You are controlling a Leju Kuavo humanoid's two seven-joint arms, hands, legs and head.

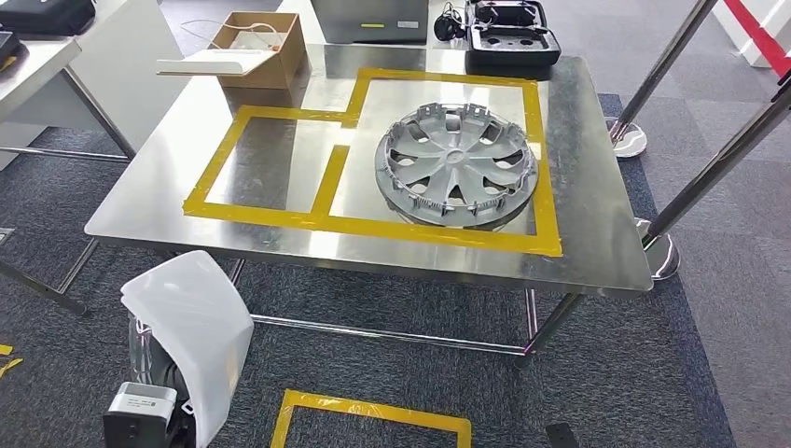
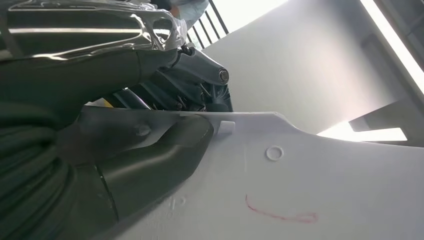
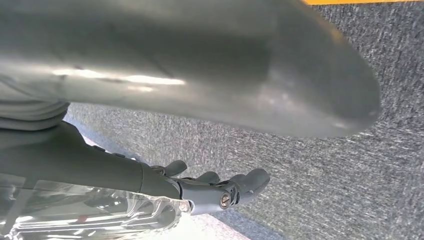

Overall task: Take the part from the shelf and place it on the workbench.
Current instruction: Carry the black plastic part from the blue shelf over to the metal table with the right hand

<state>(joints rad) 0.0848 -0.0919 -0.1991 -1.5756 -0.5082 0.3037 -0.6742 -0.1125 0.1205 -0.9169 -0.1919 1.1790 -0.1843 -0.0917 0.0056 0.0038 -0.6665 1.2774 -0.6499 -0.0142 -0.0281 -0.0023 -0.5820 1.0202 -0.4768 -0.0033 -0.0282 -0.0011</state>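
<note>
The steel-topped bench [image 1: 187, 168] marked with yellow tape rectangles is seen ahead of and above the held part in the head view. A round silver plastic wheel cover [image 1: 456, 164] lies flat inside the larger taped field; the smaller taped field [image 1: 266, 157] to its left is bare. A brown cardboard box [image 1: 270, 47] and a black moulded case [image 1: 511, 35] stand at the far edge of the bench.

The white curved plastic panel [image 1: 194, 327], the part to be placed, is shown low at the left of the head view, short of the near edge of the bench and below its top. Its long axis runs roughly from the robot towards the bench, tilted upward. The smaller taped field lies forward and slightly right of it. A lift and a forward reach are judged to be required of the left arm, which is the nearer one.

The left robot hand [image 2: 150, 150] is seen from its wrist camera with the thick grey thumb pressed flat on the white surface of the panel, near a small raised ring and a red pen mark [image 2: 282, 214]; the panel is thus held by this hand.

The right robot hand [image 3: 215, 187] is shown hanging over grey carpet, its dark fingers loosely curled and holding nothing.
</note>
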